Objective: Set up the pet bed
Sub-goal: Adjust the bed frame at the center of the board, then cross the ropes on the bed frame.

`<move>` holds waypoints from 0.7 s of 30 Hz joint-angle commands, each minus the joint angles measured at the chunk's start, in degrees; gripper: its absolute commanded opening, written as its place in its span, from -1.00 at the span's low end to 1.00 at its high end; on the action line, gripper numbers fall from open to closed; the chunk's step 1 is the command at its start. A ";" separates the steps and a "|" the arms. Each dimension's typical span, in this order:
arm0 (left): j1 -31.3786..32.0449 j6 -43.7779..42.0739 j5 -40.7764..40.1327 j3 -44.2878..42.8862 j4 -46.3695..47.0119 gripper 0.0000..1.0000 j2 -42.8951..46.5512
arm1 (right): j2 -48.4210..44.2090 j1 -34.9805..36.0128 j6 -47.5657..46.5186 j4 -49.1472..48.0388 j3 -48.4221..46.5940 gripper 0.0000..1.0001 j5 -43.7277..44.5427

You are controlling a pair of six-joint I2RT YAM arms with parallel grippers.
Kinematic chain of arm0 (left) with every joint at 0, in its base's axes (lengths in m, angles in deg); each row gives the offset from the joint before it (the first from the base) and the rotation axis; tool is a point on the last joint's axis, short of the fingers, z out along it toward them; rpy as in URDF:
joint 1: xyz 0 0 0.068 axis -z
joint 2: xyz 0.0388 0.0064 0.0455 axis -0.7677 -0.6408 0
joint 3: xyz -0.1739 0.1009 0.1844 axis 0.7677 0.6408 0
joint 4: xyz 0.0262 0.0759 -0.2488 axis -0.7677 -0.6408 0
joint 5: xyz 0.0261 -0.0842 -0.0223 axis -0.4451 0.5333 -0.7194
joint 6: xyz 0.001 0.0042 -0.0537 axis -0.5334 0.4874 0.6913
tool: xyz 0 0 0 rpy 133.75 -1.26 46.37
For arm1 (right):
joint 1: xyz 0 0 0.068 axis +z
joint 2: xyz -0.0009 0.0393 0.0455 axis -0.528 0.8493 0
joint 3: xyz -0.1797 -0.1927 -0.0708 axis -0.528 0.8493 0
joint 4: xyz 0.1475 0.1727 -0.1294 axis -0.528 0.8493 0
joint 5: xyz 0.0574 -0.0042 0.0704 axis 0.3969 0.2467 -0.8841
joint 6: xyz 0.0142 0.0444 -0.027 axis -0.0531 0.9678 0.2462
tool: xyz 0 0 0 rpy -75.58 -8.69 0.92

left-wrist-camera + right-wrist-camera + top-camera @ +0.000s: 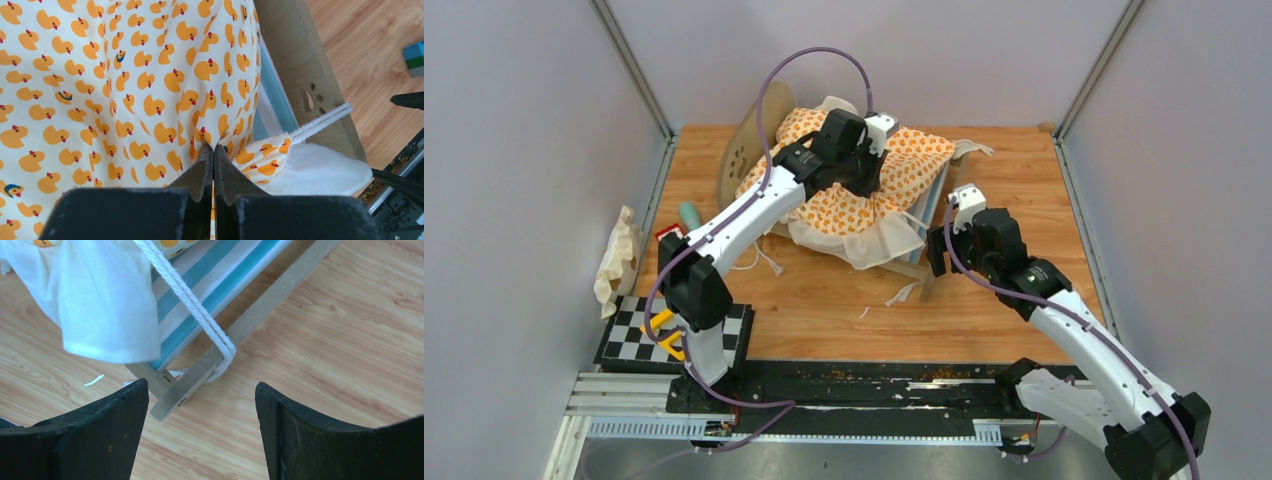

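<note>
Pet bed (740, 150) sits at the far middle of the worktop (824, 300), mostly smothered by the duck-print cushion (904, 165). Only one rounded end board on the left and a strip of blue-white base on the right peek out. Left end effector (214, 152) is pinched tight on a fold of that cushion, right on top of the bed. Right end effector (201, 387) hangs with fingers spread wide, holding nothing, over the frame's near right corner, where a white tie cord (200, 315) hooks round the wooden rail. Along the left edge lie a crumpled cream cloth (619, 255), a teal object (690, 213) and a checkerboard (624, 340). Bare wood lies open in front of the bed and to its right; walls (504, 200) close in at the sides and back.
</note>
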 commanded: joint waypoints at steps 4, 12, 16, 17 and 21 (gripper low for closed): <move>-3.09 -2.13 -0.63 -3.09 0.14 -1.00 4.41 | 6.89 -0.33 -6.79 -11.46 -2.07 0.52 -0.71; -3.31 -1.68 0.72 -2.57 0.54 -1.00 4.03 | 12.95 -0.27 -6.92 -17.78 -1.12 0.34 1.21; -3.36 -0.65 2.47 -1.86 1.64 -1.00 3.93 | 14.39 -0.32 -7.14 -20.40 -0.44 0.07 2.32; -3.36 -0.35 3.10 -1.76 1.89 -1.00 3.81 | 14.56 -0.26 -7.28 -20.68 -0.54 -0.04 2.82; -3.36 0.47 6.32 -2.03 2.25 -1.00 2.77 | 14.48 -0.29 -7.58 -20.72 -1.44 -0.82 4.60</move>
